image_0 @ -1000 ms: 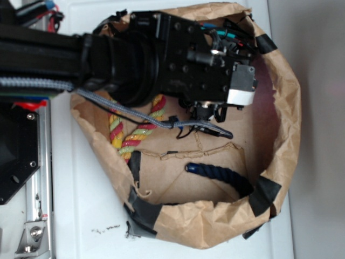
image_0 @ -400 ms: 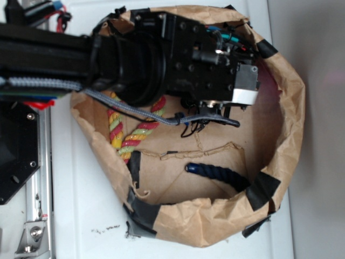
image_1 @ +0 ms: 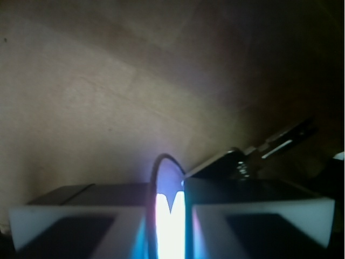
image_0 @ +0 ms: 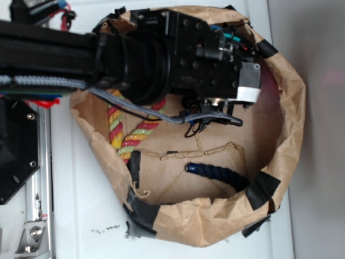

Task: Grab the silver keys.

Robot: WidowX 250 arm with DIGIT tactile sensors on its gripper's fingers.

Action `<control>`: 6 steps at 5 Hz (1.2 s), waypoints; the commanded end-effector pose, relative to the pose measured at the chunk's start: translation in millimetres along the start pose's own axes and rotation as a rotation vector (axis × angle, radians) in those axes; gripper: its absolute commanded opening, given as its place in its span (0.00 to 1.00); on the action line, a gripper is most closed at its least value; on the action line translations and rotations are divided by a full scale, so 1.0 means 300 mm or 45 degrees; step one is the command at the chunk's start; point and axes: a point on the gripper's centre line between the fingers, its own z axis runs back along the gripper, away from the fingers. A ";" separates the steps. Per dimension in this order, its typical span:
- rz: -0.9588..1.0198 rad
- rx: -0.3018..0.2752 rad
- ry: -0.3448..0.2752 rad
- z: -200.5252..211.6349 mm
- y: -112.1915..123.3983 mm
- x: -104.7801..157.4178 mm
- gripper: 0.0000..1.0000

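White tabletop (image_0: 81,216); grey surface (image_0: 318,108) at right, metal bracket (image_0: 32,216) lower left

A brown paper bag (image_0: 280,108), patched with black tape (image_0: 264,189), sits on a white table (image_0: 86,216). Inside lie a red, yellow and green twisted rope (image_0: 121,135) at left and a dark blue rope (image_0: 215,174) nearer. The black robot arm (image_0: 54,51) carries a grey braided cable (image_0: 140,109) and white-tipped gripper (image_0: 249,86).

The gripper (image_1: 170,216) has its two white pads nearly together, with only a bright slit between them. A thin wire ring (image_1: 161,162) arcs out of that slit. Just right of it lie the silver keys (image_1: 253,156), against brown paper (image_1: 108,97).
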 end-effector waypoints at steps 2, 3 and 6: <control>0.117 -0.626 -0.223 0.525 -0.056 -0.079 0.00; 0.069 -0.682 -0.209 0.671 -0.115 -0.132 0.00; 0.313 -0.443 -0.125 0.561 -0.164 -0.077 0.00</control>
